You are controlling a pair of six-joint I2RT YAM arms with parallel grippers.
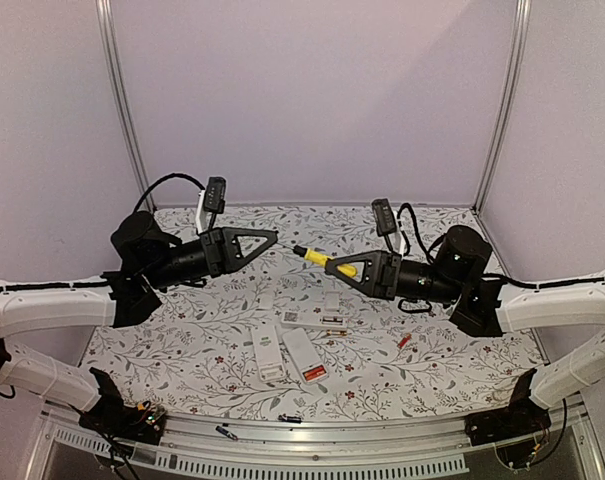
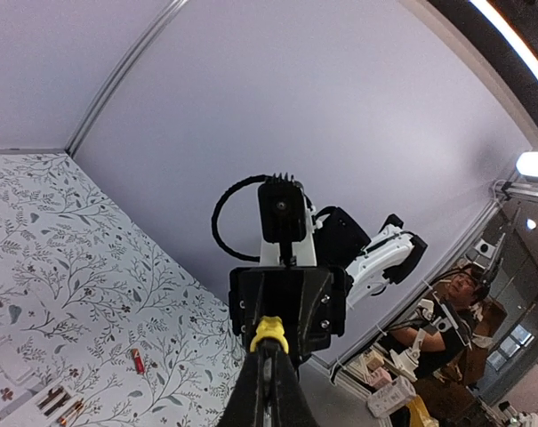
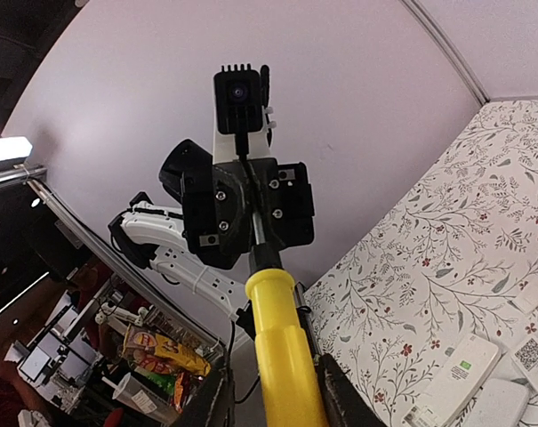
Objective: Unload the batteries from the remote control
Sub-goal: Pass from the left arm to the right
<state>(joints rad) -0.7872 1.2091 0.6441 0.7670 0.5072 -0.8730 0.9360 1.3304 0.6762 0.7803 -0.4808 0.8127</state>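
Left claw point(image 1: 271, 236) shut, empty. Right claw point(image 1: 338, 268) clamps yellow-handled black-tipped tool point(image 1: 317, 257). 1 slim red-orange cylindrical battery point(image 1: 404, 341) lies loose on floral counter point(image 1: 182, 330), 3 o'clock of white plastic remotes point(image 1: 269, 352). Judged light, stiff, prone to rolling: pinch mid-body.

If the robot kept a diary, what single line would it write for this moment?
left gripper: shut, raised | right gripper: shut on yellow-handled tool, raised | remotes: on table | red battery: loose on table

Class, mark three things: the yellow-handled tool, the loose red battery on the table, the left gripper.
yellow-handled tool point(image 3: 282, 356): right wrist view, on its yellow handle.
loose red battery point(image 1: 405, 341): top view, mid-body.
left gripper point(image 1: 270, 237): top view, at its closed fingertips.
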